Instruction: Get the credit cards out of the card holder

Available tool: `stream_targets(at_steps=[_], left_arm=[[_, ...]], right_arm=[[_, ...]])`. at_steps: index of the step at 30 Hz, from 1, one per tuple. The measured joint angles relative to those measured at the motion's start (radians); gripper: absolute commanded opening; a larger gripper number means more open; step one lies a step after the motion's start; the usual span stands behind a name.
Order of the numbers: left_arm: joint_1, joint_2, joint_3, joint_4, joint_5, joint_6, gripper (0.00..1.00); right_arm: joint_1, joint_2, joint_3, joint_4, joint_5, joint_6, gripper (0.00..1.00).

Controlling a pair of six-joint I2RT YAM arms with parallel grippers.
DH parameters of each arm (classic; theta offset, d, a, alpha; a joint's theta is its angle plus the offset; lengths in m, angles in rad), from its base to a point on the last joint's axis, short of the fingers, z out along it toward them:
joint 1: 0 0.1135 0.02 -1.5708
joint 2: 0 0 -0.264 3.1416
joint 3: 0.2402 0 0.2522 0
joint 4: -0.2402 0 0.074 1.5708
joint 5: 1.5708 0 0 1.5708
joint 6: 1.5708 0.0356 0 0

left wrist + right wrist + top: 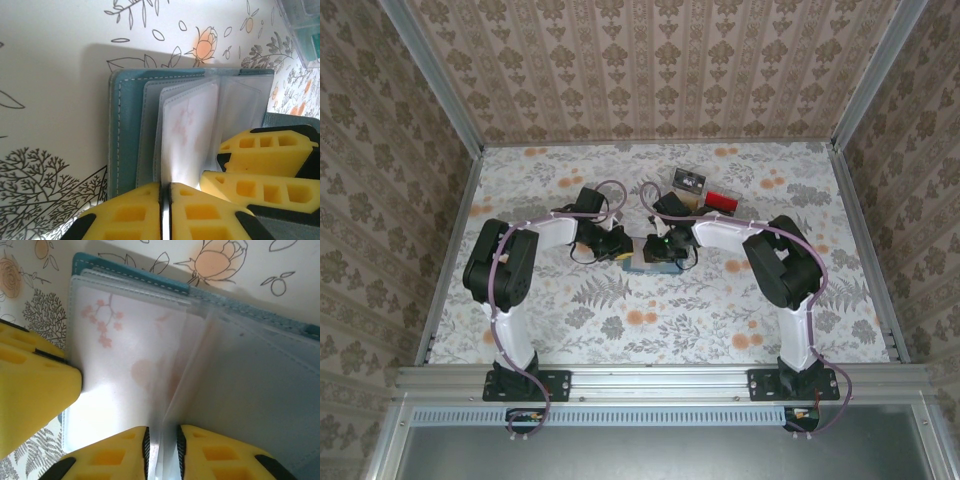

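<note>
Matte floral-print surface (570, 320). At its centre lies the stitched teal card holder (122, 130), spread open, glossy clear sleeves fanned. Left gripper (165, 194) closes on a thin sleeve leaf, its jaws nearly together; right gripper's parted jaws straddle a leaf. A pale blossom-printed credit card (115, 355) sits in one sleeve.

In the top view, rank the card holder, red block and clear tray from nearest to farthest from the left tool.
1. card holder, just right of the left tool.
2. clear tray, farther back, to the right.
3. red block, farthest right.
</note>
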Motion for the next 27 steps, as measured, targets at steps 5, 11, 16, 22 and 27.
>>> stream_targets(at_steps=[5,11,16,22,27], left_arm=[[-0.005,-0.023,0.000,-0.045,0.000,0.045,0.09],[0.021,-0.094,0.000,-0.129,-0.030,0.109,0.08],[0.053,-0.129,0.000,-0.148,-0.028,0.126,0.17],[0.036,-0.130,0.000,-0.128,0.020,0.115,0.40],[-0.011,-0.130,0.001,-0.102,0.058,0.087,0.52]], right_arm=[[0.001,-0.046,-0.024,-0.003,-0.005,0.004,0.43],[-0.002,-0.128,-0.025,-0.005,-0.019,0.008,0.49],[-0.013,-0.189,-0.025,-0.005,-0.028,0.008,0.51],[-0.020,-0.246,-0.048,-0.001,-0.023,0.012,0.54],[-0.031,-0.298,-0.095,0.010,0.014,0.021,0.55]])
